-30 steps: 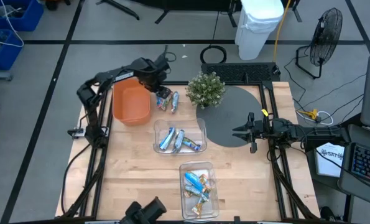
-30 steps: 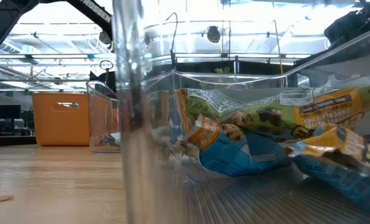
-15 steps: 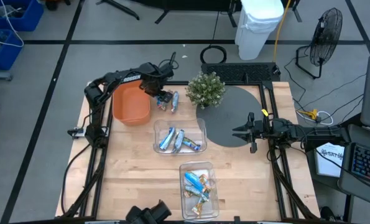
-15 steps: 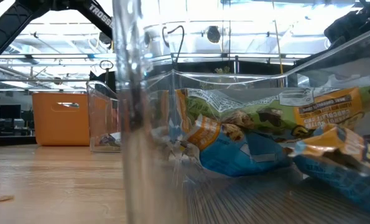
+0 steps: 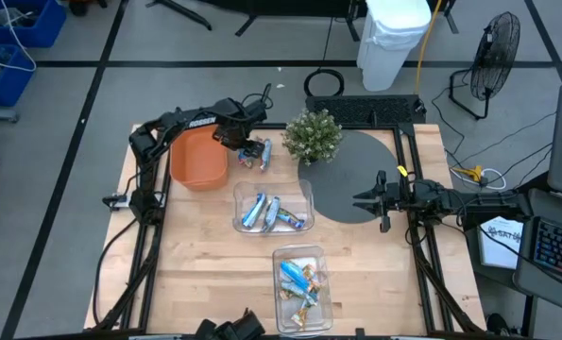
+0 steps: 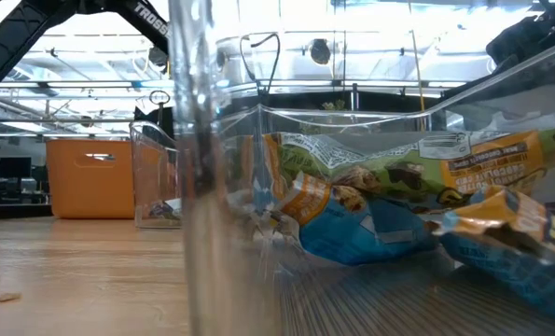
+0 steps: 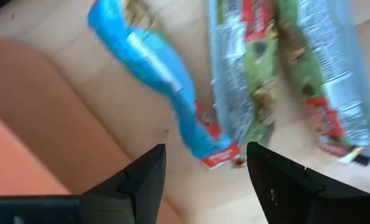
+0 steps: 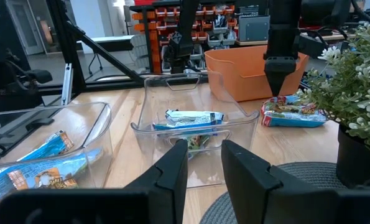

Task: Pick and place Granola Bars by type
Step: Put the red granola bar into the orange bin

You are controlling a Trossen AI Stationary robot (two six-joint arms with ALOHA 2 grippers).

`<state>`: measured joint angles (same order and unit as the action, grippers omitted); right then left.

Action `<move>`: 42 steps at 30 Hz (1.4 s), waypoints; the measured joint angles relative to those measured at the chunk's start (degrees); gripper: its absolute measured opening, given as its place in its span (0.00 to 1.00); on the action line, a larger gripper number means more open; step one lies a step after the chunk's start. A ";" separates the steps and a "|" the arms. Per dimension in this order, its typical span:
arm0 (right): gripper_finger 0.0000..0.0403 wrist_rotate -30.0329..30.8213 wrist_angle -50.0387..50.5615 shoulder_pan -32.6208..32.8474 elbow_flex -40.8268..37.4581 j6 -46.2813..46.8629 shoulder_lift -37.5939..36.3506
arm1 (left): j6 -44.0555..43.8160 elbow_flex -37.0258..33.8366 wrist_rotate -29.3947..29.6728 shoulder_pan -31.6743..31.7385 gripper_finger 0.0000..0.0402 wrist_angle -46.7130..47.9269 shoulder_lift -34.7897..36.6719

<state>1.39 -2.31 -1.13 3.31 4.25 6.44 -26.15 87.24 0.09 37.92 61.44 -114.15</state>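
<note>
Wooden table (image 5: 195, 246), far side: my left gripper (image 7: 203, 171) hangs open and empty over the loose granola bars (image 5: 256, 153) between orange bin (image 5: 199, 157) and plant (image 5: 313, 135); best straddle the blue bar (image 7: 153, 62) squarely before closing; right gripper (image 5: 377, 200) part-open, idle.

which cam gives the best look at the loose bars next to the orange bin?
Left wrist view: the loose bars fill the frame, one blue and two green, lying on the wood just ahead of the open left gripper. The high view shows them as small specks beside the orange bin. The right wrist view shows them from the side, far off. The low view does not show them.
</note>
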 joint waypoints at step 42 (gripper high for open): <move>0.22 0.00 0.01 -0.01 0.01 -0.02 0.02 | 1.81 -0.02 5.86 -1.93 0.57 -1.69 -5.70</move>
<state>1.39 -2.30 -1.14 3.32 4.23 6.46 -24.34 87.22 5.96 35.99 59.75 -119.85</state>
